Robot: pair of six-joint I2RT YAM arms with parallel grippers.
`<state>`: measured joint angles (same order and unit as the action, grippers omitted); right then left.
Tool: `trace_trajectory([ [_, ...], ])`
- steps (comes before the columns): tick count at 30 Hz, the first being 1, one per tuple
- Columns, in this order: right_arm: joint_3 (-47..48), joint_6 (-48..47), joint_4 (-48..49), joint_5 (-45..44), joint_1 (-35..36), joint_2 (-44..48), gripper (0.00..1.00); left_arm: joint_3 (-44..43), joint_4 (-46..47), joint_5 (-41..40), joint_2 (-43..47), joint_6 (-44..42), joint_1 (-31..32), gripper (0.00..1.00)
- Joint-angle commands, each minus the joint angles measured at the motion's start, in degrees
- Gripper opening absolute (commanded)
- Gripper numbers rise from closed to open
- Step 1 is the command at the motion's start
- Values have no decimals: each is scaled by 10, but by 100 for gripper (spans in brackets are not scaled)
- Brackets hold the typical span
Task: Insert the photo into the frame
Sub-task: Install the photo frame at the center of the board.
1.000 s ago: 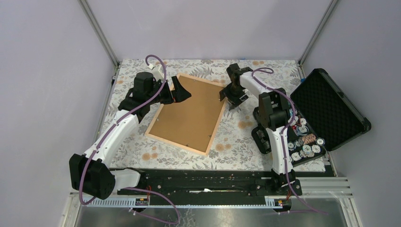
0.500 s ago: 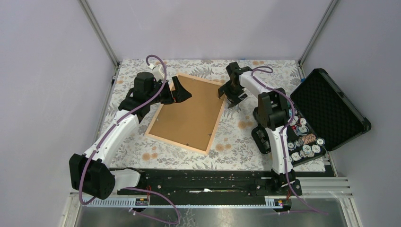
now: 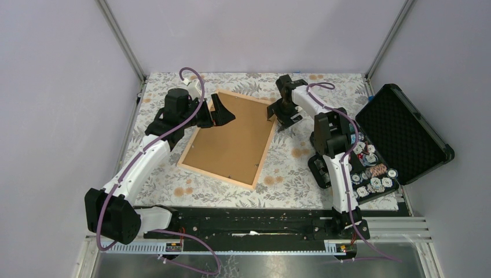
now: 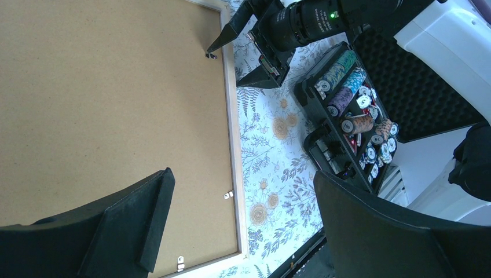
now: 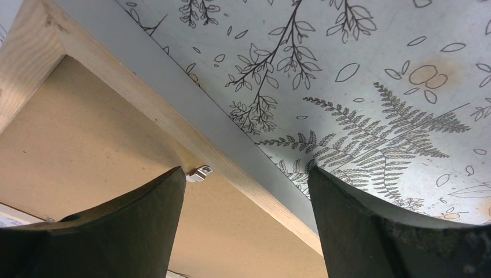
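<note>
In the view from above, the thin rectangular frame of light wood [image 3: 265, 148] is lying flat and turned at an angle on the flower-patterned tablecloth [image 3: 289, 168]. The photo [image 3: 231, 139] is sitting inside its rails, showing only its plain brown board back. The left gripper [image 3: 227, 110] is hanging over the far left corner of the frame with its jaws wide and nothing between them. The right gripper [image 3: 279, 120] is standing at the far right corner, also with jaws apart and holding nothing. A black foam-lined case [image 3: 402, 133] is lying open at the right edge of the table.

In the left wrist view, the wide dark fingers [image 4: 133, 226] are framing the board and the wooden rail [image 4: 231, 150]. Two small metal clips [image 4: 228, 195] are showing beside that rail.

In the right wrist view, the fingers [image 5: 127, 226] are standing on both sides of the rail. One fingertip is just beside a small metal clip [image 5: 200, 174].
</note>
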<state>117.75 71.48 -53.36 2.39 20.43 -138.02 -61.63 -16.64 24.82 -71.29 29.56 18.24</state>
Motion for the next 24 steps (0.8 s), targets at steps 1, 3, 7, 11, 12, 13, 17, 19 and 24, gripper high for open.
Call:
trace_trajectory([
  [1, 9, 22, -36, -39, 8, -21, 84, -19, 20, 10, 18, -6, 3, 99],
  [3, 11, 19, -39, -49, 11, -24, 84, -19, 21, 10, 18, -5, 4, 99],
  [7, 38, 13, -57, -62, 20, -41, 83, -19, 21, 10, 19, -6, 4, 99],
  [11, 61, 8, -73, -72, 27, -59, 81, -19, 20, 8, 20, -6, 4, 99],
  [12, 59, 8, -75, -71, 29, -60, 81, -19, 21, 8, 20, -6, 4, 99],
  [13, 56, 7, -75, -70, 31, -60, 79, -19, 21, 8, 20, -6, 4, 99],
  [17, 44, -5, -73, -72, 38, -56, 74, -19, 21, 8, 21, -6, 4, 99],
  [19, 33, -12, -70, -73, 40, -51, 71, -19, 20, 7, 21, -6, 5, 99],
  [24, -1, -37, -49, -80, 43, -35, 52, -19, 21, 7, 22, -7, 5, 99],
])
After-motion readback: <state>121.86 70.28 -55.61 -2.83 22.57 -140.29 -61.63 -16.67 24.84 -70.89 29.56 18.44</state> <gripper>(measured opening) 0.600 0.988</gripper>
